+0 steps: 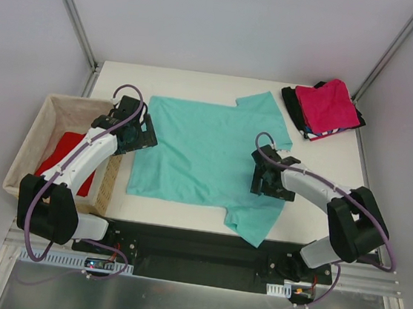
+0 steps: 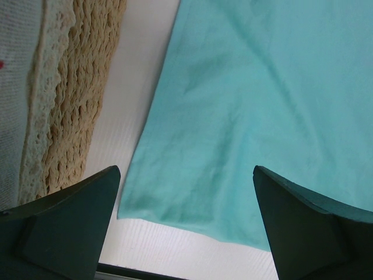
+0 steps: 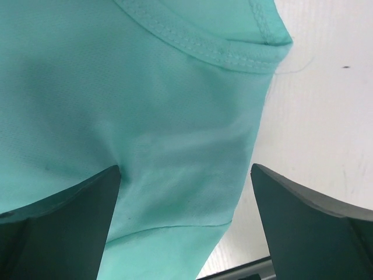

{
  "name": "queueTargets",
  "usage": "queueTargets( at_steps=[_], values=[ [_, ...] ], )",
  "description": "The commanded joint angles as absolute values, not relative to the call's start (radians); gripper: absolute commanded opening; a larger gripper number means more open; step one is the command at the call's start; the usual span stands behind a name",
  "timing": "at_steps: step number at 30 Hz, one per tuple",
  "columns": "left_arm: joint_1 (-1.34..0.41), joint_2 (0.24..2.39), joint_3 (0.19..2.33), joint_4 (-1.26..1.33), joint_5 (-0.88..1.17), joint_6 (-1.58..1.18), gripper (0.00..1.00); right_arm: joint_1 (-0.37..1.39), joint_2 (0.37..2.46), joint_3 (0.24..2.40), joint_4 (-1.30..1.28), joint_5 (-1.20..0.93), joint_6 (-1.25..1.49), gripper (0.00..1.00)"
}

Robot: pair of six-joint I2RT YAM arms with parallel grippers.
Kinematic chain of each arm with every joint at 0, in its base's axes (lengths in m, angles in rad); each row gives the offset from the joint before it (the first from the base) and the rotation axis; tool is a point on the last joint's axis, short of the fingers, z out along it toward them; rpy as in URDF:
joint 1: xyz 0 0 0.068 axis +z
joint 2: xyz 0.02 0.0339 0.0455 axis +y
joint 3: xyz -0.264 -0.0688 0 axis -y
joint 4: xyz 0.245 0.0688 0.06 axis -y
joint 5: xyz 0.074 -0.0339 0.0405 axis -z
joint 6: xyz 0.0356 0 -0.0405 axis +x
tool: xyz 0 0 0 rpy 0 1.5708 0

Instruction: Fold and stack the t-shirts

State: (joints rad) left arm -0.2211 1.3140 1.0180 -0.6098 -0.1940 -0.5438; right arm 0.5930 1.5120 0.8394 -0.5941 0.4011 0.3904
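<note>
Both claws hang low over the teal-green t-shirt, each with its dark fingers spread wide and nothing between them. The shirt lies flat in the middle of the white worktop, hem toward 9 o'clock and neck toward 3 o'clock, one sleeve reaching to 1 o'clock and the other to 5 o'clock. The left claw sits at the shirt's 9 o'clock side, over the hem edge. The right claw sits at about 4 o'clock, over the seam by the near sleeve. Whether either touches the cloth cannot be told.

At the worktop's 1 o'clock corner, a folded magenta-pink t-shirt rests on a black t-shirt, with a striped edge peeping out between them. Beside the 9 o'clock edge stands a lined wicker basket holding a bright red t-shirt.
</note>
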Motion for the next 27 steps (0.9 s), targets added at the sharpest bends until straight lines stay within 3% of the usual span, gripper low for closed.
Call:
queueTargets(
  at_steps=[1, 15, 21, 27],
  values=[
    [-0.212, 1.282, 1.005, -0.653, -0.227, -0.563, 0.99, 0.552, 1.477, 0.845, -0.676, 0.46, 0.368, 0.99],
    [-0.212, 1.295, 1.026, -0.652, -0.183, -0.542, 0.99, 0.492, 1.416, 0.876, -0.707, 0.446, 0.327, 0.99],
    [-0.227, 1.362, 1.196, -0.65, -0.06, -0.497, 0.99, 0.488, 1.39, 1.073, -0.715, 0.488, 0.216, 0.98],
    [-0.25, 1.572, 1.396, -0.652, -0.006, -0.474, 0.99, 0.436, 1.546, 1.308, -0.692, 0.437, 0.137, 0.98]
  ],
)
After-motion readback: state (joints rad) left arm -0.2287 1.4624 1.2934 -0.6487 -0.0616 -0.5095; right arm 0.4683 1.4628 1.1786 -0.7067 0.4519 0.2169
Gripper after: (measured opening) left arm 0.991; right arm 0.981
